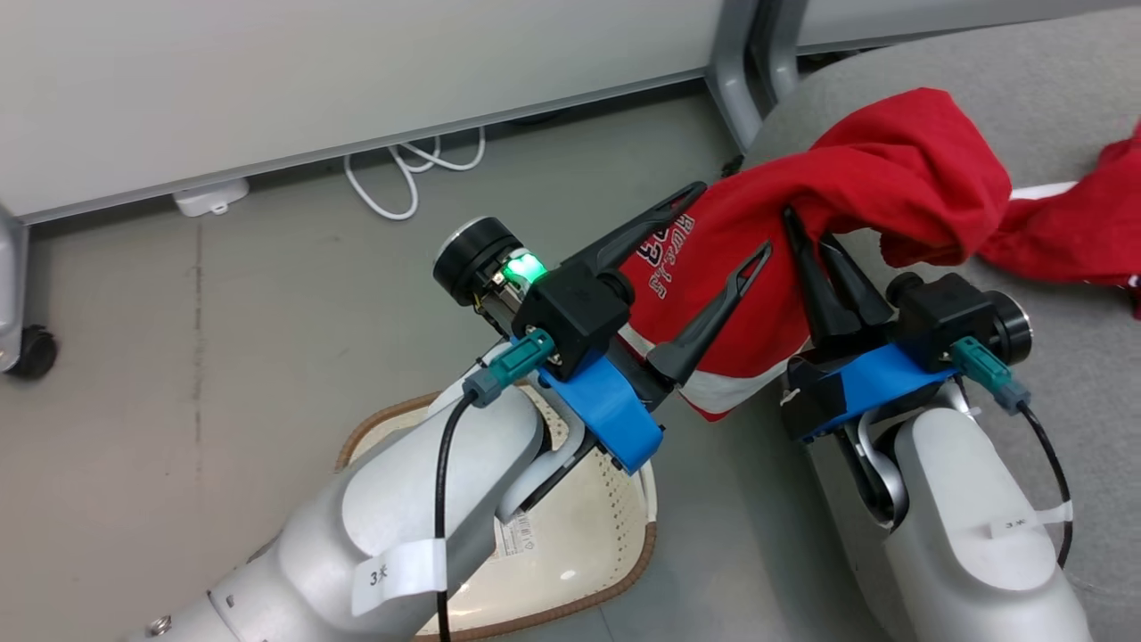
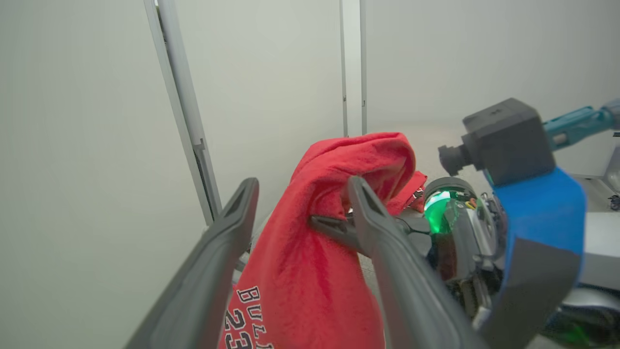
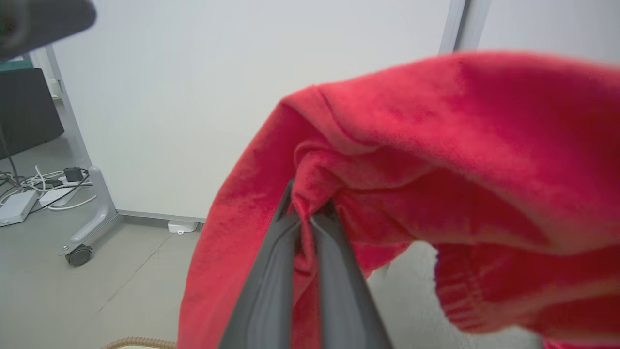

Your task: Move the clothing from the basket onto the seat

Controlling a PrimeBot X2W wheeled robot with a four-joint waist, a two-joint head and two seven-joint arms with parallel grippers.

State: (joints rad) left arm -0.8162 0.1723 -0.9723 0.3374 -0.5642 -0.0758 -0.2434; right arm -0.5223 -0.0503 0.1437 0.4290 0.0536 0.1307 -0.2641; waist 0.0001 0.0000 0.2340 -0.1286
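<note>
A red jersey [image 1: 891, 169] with dark lettering and white stripes hangs from my right gripper [image 1: 807, 227], which is shut on a fold of it at the edge of the grey seat [image 1: 1052, 80]. The right wrist view shows the fingertips [image 3: 290, 218] pinching the jersey [image 3: 436, 145]. My left gripper [image 1: 731, 221] is open just left of it, its fingers spread across the lettered part. In the left wrist view the jersey [image 2: 315, 271] hangs between those fingers [image 2: 249, 189]. More of the jersey [image 1: 1070, 223] lies on the seat. The cream basket [image 1: 579, 535] stands on the floor under my left forearm.
A pale partition wall [image 1: 267, 71] runs along the back, with white cables [image 1: 401, 178] and a white box [image 1: 211, 198] at its foot. A caster wheel [image 1: 31, 352] is at the far left, and a grey metal post [image 1: 735, 71] rises beside the seat.
</note>
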